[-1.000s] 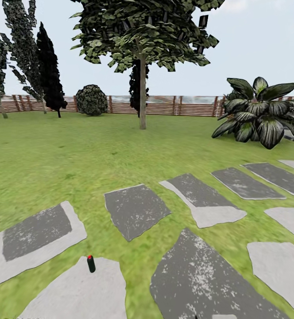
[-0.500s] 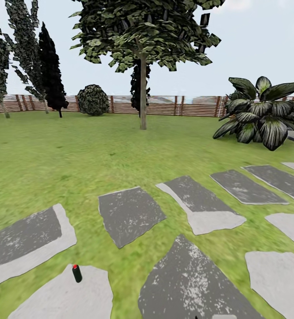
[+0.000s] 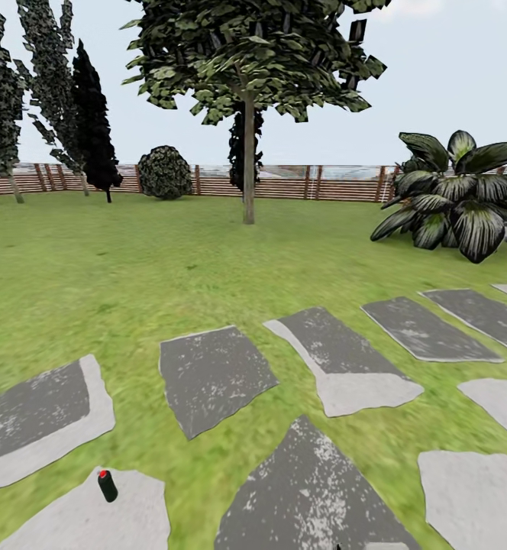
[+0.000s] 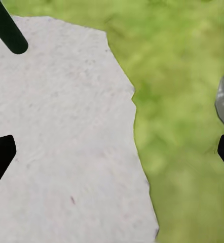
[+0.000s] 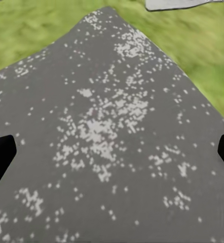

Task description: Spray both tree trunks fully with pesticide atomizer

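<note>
From the head camera I have the pesticide atomizer (image 3: 107, 486) low at my left, a small dark bottle with a red cap, standing upright on a pale paving slab (image 3: 93, 516) close to that slab's upper edge. Grass (image 3: 131, 260) runs open and flat from there to the wooden slat fence (image 3: 337, 183) that closes the far side of the garden.

Between me and the lawn lie several flat stepping stones (image 3: 211, 374), dark grey and light grey, with grass strips between them; the ones at the right and bottom are cut off by the frame.

1 tree (image 3: 246, 53) with a bare tree trunk (image 3: 248, 164) stands out on the lawn in front of the fence, well apart from the atomizer. Dark conifers (image 3: 93, 107) and a round shrub (image 3: 164, 173) sit along the fence at the left, a broad-leafed palm (image 3: 456, 195) at the right edge, partly cropped.

My left wrist camera shows a pale slab edge against grass, with the atomizer's dark body (image 4: 8, 30) cut off in a corner. The left gripper (image 4: 112, 152) stands wide apart with nothing between its black fingertips (image 4: 0, 154). The right gripper (image 5: 112, 152) is likewise spread wide, above a speckled dark slab (image 5: 107, 131).
</note>
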